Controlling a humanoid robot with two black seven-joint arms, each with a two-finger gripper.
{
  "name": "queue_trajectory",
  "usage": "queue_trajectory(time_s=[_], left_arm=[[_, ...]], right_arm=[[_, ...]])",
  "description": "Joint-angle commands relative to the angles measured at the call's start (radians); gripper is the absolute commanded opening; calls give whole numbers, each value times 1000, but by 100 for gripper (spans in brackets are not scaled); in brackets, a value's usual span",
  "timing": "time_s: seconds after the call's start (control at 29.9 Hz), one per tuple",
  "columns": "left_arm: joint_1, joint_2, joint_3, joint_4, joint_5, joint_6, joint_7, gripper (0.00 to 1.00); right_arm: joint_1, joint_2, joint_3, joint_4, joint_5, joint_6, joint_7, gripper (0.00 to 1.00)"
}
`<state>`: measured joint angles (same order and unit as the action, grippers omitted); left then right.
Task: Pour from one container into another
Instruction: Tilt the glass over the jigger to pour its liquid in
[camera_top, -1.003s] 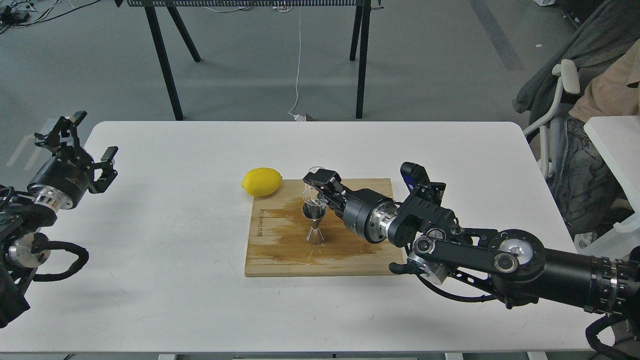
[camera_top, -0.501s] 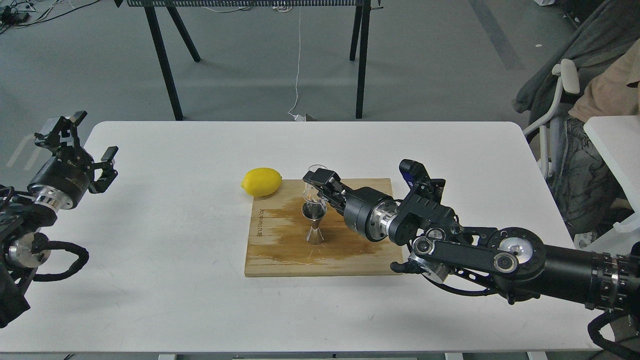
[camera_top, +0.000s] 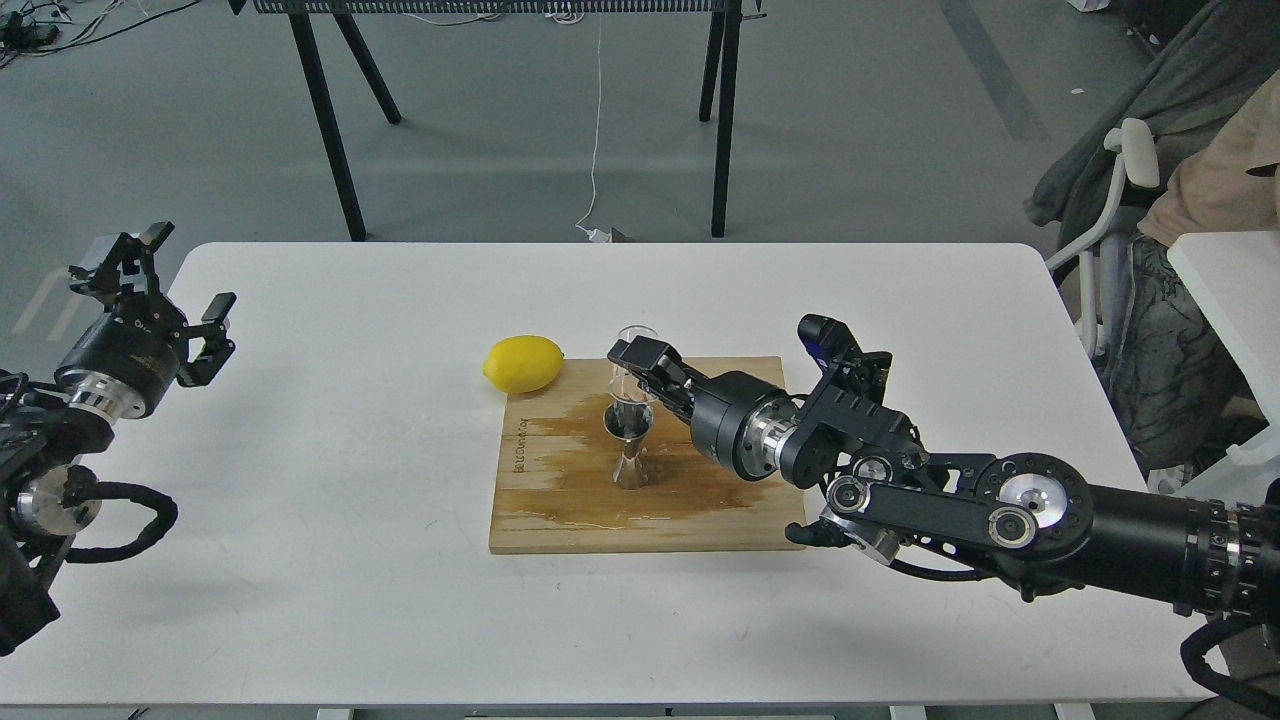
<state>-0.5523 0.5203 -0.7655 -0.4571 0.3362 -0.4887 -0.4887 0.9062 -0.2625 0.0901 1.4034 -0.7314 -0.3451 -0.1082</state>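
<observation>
The glass cup (camera_top: 634, 366) is held closed-on by the right gripper (camera_top: 637, 372) just above the jigger (camera_top: 630, 446) on the wet cutting board (camera_top: 560, 500). Pouring is judged nearly finished; setting down remains. Against the earlier frames, the cup is tipped about the same. The left gripper (camera_top: 165, 290) is idle, fingers spread.

Compared with a second ago, the small clear glass cup (camera_top: 634, 365) held in the black right gripper (camera_top: 637, 372) is still tipped over the shiny steel hourglass-shaped jigger (camera_top: 630, 447). The right arm's wrist sits in about the same place.
</observation>
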Motion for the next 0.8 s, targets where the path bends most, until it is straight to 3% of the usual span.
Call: queue_trajectory(time_s=[0.0, 0.77], left_arm=[[0, 0, 0, 0, 0, 0, 0, 99], [0, 0, -2, 0, -2, 0, 0, 99]], right_arm=[[10, 0, -16, 0, -2, 0, 1, 46], [23, 5, -23, -12, -3, 0, 5, 47]])
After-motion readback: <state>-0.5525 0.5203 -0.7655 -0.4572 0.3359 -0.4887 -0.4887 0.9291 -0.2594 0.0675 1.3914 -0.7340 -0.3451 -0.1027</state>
